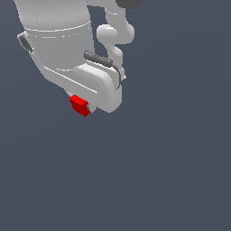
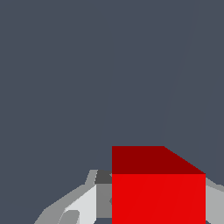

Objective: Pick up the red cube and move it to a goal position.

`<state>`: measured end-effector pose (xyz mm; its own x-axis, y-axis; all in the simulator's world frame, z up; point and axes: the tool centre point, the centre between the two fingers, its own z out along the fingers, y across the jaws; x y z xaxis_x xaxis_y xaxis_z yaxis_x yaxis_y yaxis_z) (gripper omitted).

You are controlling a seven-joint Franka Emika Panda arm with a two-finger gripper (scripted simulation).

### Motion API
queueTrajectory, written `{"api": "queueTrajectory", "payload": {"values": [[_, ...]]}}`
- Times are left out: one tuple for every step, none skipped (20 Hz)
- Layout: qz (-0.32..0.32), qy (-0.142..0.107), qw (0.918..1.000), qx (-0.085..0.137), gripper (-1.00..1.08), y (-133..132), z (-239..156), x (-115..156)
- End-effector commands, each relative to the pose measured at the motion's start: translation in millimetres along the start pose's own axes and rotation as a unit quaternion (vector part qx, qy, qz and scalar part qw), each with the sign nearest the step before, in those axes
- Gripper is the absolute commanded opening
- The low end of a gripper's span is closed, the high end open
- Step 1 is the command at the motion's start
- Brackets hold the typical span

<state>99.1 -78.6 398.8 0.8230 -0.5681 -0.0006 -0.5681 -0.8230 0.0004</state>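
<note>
Exterior view shows the white arm (image 1: pixel 67 49) filling the upper part on that view's left, with the red cube (image 1: pixel 80 105) tucked under the tool (image 1: pixel 84 107) at its lower end. Wrist view shows the cube (image 2: pixel 158 192) clamped between the pale fingers (image 2: pixel 83 205), which press against its sides, above plain grey ground.

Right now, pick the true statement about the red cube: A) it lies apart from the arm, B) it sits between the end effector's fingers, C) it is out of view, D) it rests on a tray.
B: the red cube sits between the end effector fingers in both views.
</note>
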Motion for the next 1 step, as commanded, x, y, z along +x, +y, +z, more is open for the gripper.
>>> {"api": "queueTrajectory", "payload": {"values": [[0.000, 0.000, 1.0000, 0.000, -1.00, 0.2, -1.0, 0.6]]}}
